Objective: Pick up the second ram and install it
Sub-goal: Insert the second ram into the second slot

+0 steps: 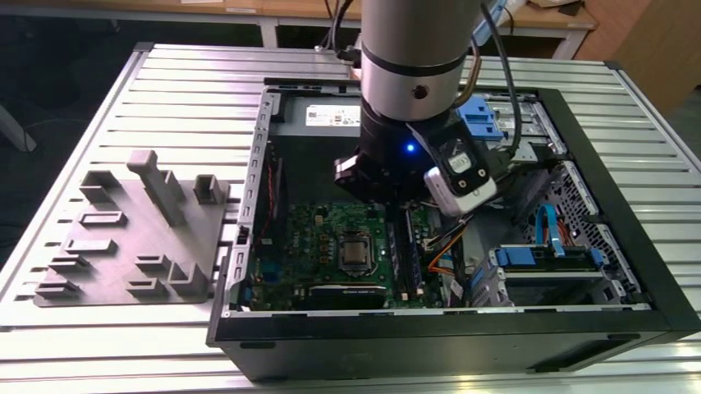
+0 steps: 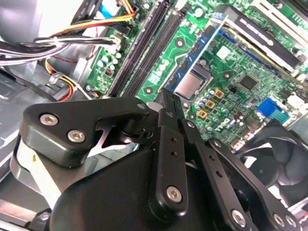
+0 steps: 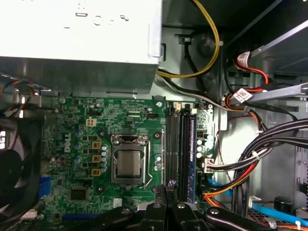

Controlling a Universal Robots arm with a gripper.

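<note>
The second ram [image 2: 202,53] is a thin blue board strip hanging just above the motherboard [image 3: 82,120], running away from the fingertips [image 2: 162,113]. It also shows beside the long black slots [image 3: 172,144] as a sliver [image 3: 191,154]. My gripper [image 2: 167,98] appears shut on its near end, the two black fingers pressed together. In the first wrist view the gripper [image 3: 167,190] sits over the slots' near end. In the exterior view my arm [image 1: 411,107] stands inside the open computer case, above the slots [image 1: 403,246].
The silver processor socket [image 3: 129,161] lies beside the slots. Cable bundles [image 3: 250,159] crowd the case on their other side, and a fan [image 2: 274,159] sits past the socket. A grey plastic block with holders [image 1: 131,238] rests on the table at the exterior view's left.
</note>
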